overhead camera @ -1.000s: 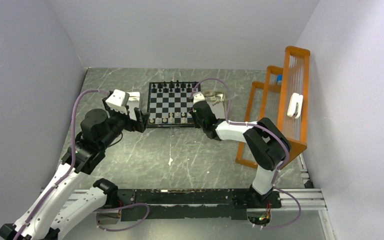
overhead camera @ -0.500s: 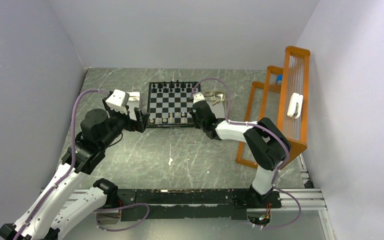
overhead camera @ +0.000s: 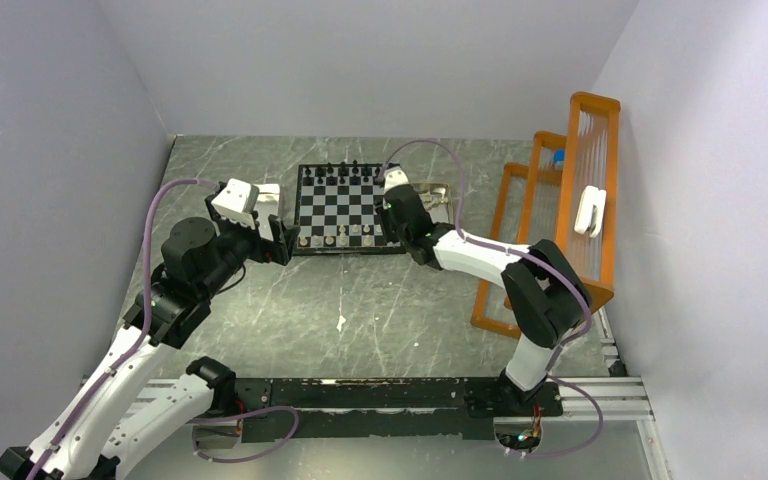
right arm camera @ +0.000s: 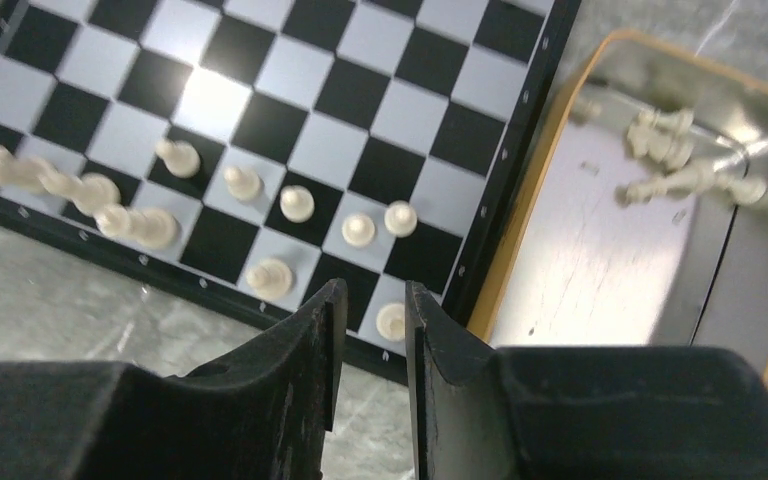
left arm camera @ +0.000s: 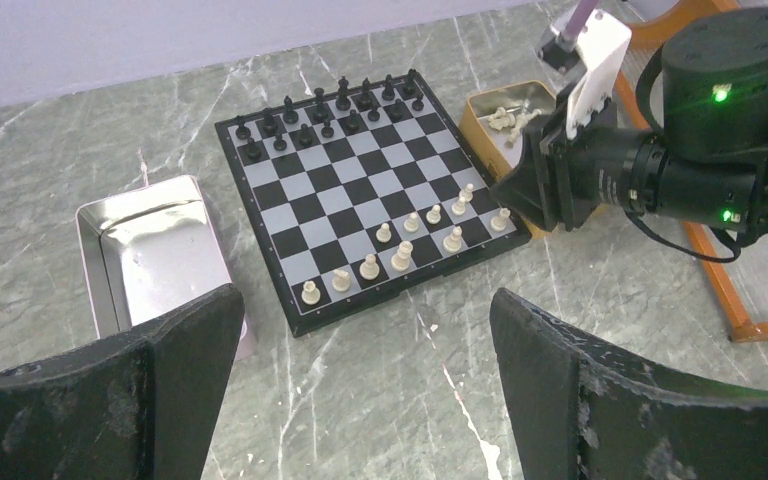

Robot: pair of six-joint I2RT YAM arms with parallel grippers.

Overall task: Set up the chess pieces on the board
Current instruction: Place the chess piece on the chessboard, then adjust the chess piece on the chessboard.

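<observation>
The black pieces (left arm camera: 325, 110) stand in the far two rows of the board (left arm camera: 360, 180), and that side looks finished. The white pieces (left arm camera: 400, 255) are only partly set, in an uneven line along the near rows. More of them lie in the tan tray (right arm camera: 600, 270) beside the board, so the white side is probably past halfway.

The right tool (right arm camera: 373, 295) hangs over the near corner square, its jaws partly open and empty above one white piece (right arm camera: 392, 320). It does not grip that piece. The left tool (left arm camera: 365, 310) gapes wide and empty above the worktop (left arm camera: 380, 400).
</observation>
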